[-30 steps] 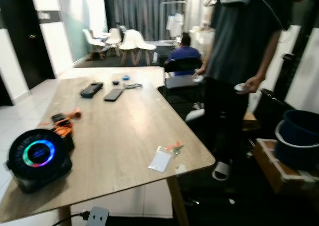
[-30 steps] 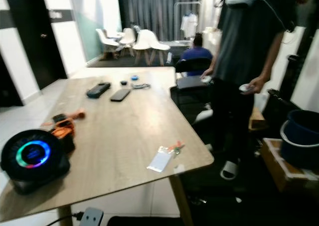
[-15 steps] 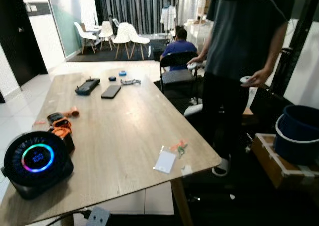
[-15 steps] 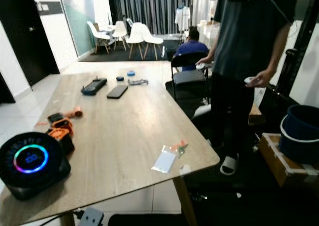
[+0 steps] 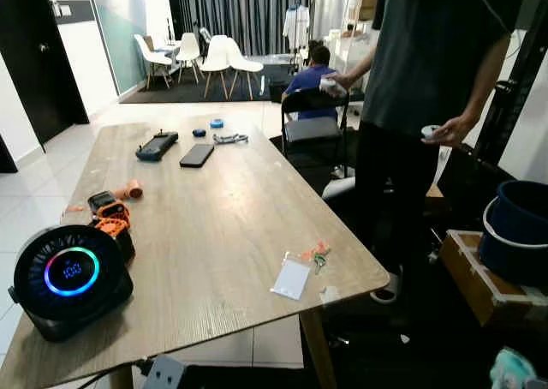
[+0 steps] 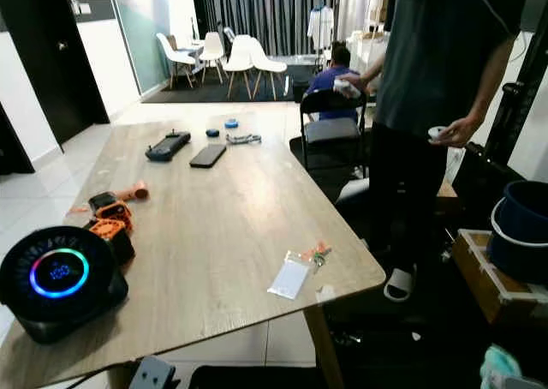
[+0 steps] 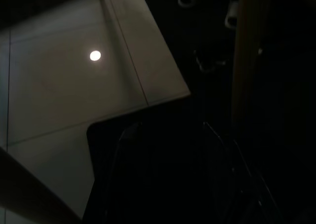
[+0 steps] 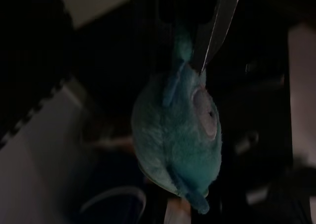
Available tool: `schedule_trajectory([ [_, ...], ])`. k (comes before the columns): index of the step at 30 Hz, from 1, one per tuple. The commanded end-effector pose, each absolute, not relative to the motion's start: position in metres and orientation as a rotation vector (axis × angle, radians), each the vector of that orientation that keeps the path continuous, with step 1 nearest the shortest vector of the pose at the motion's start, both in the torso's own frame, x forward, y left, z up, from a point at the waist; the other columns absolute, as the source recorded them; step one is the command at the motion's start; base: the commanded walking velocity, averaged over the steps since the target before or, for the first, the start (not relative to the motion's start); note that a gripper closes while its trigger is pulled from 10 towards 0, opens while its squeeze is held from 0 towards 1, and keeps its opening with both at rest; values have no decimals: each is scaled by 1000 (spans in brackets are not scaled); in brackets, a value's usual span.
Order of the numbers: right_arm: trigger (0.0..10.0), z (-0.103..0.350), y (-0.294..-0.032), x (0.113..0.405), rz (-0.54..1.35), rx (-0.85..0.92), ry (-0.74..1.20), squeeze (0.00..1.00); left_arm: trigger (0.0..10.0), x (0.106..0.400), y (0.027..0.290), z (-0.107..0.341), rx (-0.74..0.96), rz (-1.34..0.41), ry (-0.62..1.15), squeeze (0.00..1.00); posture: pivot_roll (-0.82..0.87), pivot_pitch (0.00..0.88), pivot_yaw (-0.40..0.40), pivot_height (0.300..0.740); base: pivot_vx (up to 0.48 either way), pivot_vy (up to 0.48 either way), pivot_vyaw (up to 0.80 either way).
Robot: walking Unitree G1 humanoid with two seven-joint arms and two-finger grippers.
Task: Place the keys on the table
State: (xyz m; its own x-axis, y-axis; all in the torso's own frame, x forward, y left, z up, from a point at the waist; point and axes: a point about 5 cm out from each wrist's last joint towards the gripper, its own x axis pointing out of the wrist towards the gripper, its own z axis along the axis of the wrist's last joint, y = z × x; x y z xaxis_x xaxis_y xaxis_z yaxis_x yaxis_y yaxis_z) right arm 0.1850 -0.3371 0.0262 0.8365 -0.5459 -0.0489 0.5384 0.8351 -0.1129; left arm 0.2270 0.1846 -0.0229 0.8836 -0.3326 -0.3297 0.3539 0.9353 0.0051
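The keys are being taken to be on the teal plush fob (image 8: 177, 135), which is hanging at the right pincer (image 8: 200, 61), low at the robot's right side, below the worktop's level and well apart from it; the keys themselves are not being made out in the dark right wrist view, and whether that pincer is together on the fob's loop cannot be told. The left pincer (image 7: 165, 135) is hanging idle over pale floor tiles, and its state cannot be told either. A drop onto the floor is being risked if the fob is let go before it is carried over the wooden worktop (image 5: 223, 209), and a loose, swinging fob is likely being made harder to set down cleanly. At the near right corner a small bunch with an orange tag (image 5: 315, 254) and a clear card sleeve (image 5: 291, 278) are lying close to the edge, so these could be swept off by a low approach. A person (image 5: 428, 72) is standing just beside that corner and could be struck by a wide swing. Glowing digits are being shown on the round black device (image 5: 68, 278), but they are too small to be read, and no other writing is being made out.
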Motion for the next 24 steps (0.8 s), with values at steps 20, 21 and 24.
schedule_trajectory([
  [20,10000,158,-324,290,-434,33,-332,0,10000,222,166,-24,23,-466,318,0,16,52,29,740,0,0,0],
  [21,10000,161,-321,295,-413,27,-325,0,10000,222,165,-24,39,-479,316,0,18,53,27,740,0,0,0],
  [24,10000,164,-316,302,-385,14,-316,0,10000,221,164,-24,82,-516,322,0,22,54,24,740,0,0,0],
])
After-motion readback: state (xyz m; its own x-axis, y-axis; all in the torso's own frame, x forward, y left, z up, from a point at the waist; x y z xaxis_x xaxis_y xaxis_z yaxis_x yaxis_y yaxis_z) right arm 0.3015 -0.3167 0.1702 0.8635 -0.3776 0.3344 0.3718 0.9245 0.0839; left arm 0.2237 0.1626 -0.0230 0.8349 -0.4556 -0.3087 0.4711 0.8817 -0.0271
